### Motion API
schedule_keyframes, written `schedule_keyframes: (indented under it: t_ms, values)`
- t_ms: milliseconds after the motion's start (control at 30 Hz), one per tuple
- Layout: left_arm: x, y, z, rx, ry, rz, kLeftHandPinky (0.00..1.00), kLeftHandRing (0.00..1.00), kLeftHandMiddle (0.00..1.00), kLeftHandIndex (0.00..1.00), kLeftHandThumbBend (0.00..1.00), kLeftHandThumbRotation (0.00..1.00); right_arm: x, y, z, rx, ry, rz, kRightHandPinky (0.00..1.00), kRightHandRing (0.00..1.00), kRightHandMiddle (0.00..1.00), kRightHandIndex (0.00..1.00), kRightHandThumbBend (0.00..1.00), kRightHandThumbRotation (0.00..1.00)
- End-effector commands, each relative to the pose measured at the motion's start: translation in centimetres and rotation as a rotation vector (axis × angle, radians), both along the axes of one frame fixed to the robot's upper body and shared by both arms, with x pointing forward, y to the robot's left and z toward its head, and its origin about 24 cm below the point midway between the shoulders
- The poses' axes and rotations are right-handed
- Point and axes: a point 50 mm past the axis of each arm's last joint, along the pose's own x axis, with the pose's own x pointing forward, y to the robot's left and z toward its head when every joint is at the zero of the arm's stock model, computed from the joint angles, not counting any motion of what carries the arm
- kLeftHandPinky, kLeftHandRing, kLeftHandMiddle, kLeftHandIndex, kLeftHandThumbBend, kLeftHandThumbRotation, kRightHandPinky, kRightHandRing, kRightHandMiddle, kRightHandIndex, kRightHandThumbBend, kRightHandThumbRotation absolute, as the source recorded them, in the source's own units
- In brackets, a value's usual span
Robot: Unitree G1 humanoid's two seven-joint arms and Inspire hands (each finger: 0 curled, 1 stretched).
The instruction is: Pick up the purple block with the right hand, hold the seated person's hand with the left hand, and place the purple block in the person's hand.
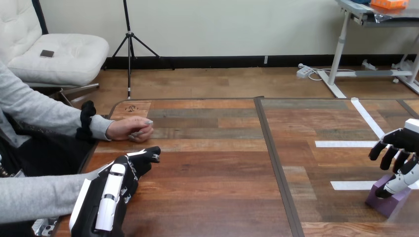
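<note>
Purple block (391, 205), location: near right of the surface (212, 173), flat on its base, partly over the end of a white tape strip (348, 185).
Surface: wooden planks with a dark seam down the middle; bare between the two robot hands.
Left hand (123, 185): near left, back upward, fingers (144, 158) relaxed and close together, gripping nothing; aimed at the person's hand, near it but apart.
Person's hand (129, 129): resting on the surface at the far left, loosely curled, palm down; not yet turned up to receive.
Right hand (402, 140): directly over the block, its lower part touching the block's top; whether it is clamped on the block cannot be told.
Step in hand (judgement): the pickup, barely begun.
Method advised: settle lower so the grip takes two opposite side faces, not the top alone; close squarely so the block does not twist or skid along the tape; lift straight up before crossing to the left.
Cut off: the right hand's outer side and wrist, by the view's right edge.
Hidden: the block's far faces; the person's palm; the end of a grey sleeve (39, 197) behind the left hand.
</note>
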Motion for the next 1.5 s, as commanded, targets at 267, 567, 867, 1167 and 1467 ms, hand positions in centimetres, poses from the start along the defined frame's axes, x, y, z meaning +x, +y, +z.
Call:
schedule_keyframes:
  t_ms: [267, 567, 867, 1167, 1467]
  values:
    - [1.4, -0.4, 2.2, 0.002, -0.11, -0.011, 0.86, 0.83, 0.76, 0.57, 0.04, 1.0, 1.0, 0.0, 2.5, -0.063, -0.064, 0.027, 0.57, 0.62, 0.65, 0.67, 1.0, 0.12]
    - [1.4, -0.4, 2.2, -0.004, -0.112, -0.008, 0.85, 0.83, 0.76, 0.56, 0.02, 1.0, 1.0, -0.1, 2.1, -0.088, -0.033, 0.016, 0.56, 0.62, 0.66, 0.67, 1.0, 0.14]
    - [1.4, -0.4, 2.2, -0.009, -0.115, -0.008, 0.85, 0.82, 0.75, 0.55, 0.01, 1.0, 1.0, 0.0, 1.7, -0.082, -0.027, 0.001, 0.49, 0.57, 0.63, 0.65, 1.0, 0.11]
    - [1.4, -0.4, 2.2, -0.011, -0.122, -0.006, 0.85, 0.82, 0.75, 0.55, 0.0, 1.0, 1.0, 0.0, 1.3, -0.086, -0.003, -0.008, 0.37, 0.46, 0.54, 0.62, 1.0, 0.09]
    - [1.4, -0.4, 2.2, -0.008, -0.12, -0.002, 0.85, 0.82, 0.75, 0.54, 0.0, 1.0, 1.0, 0.1, 0.9, -0.098, -0.014, 0.009, 0.38, 0.47, 0.54, 0.59, 1.0, 0.03]
